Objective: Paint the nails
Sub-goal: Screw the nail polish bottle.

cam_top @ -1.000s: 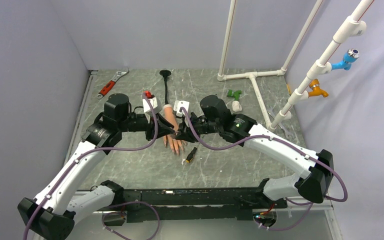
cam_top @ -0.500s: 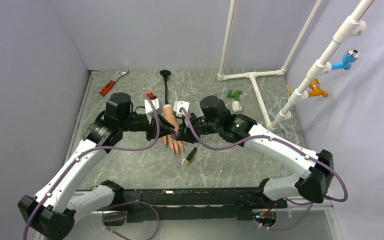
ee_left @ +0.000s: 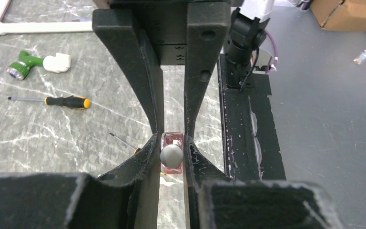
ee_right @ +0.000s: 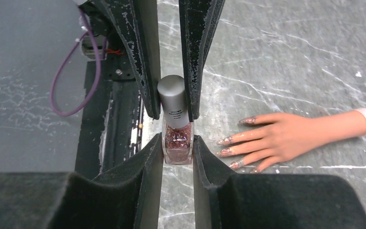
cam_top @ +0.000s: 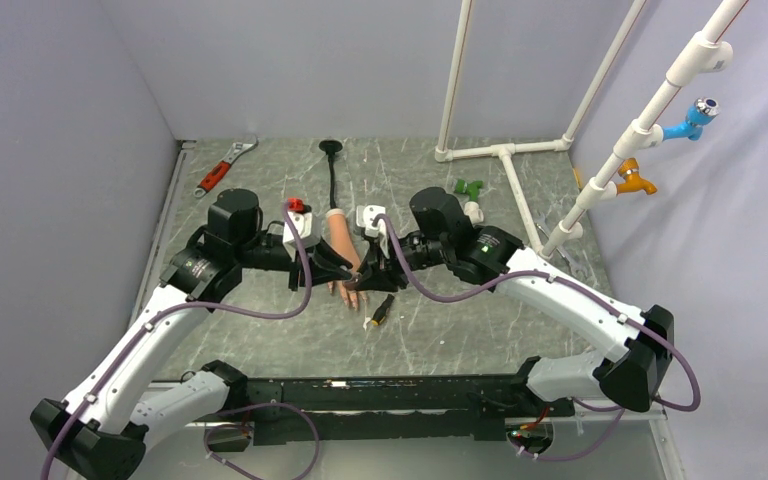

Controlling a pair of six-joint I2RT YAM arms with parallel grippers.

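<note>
Progress is late: left tool [ee_left: 171, 153] grips the cap [ee_right: 173, 95], right tool [ee_right: 177, 149] grips the polish bottle [ee_right: 177, 142]. With the cap on, brushing the nails [ee_right: 226, 141] appears already done.

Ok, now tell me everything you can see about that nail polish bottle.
The polish bottle is small, with a clear, square-sided glass body holding pinkish glittery polish. Its tall matte grey cap is on, round-topped, with small print near its base. It is held between both grippers, apparently clear of the table: the right gripper clamps the glass body and the left gripper pinches the cap.
</note>
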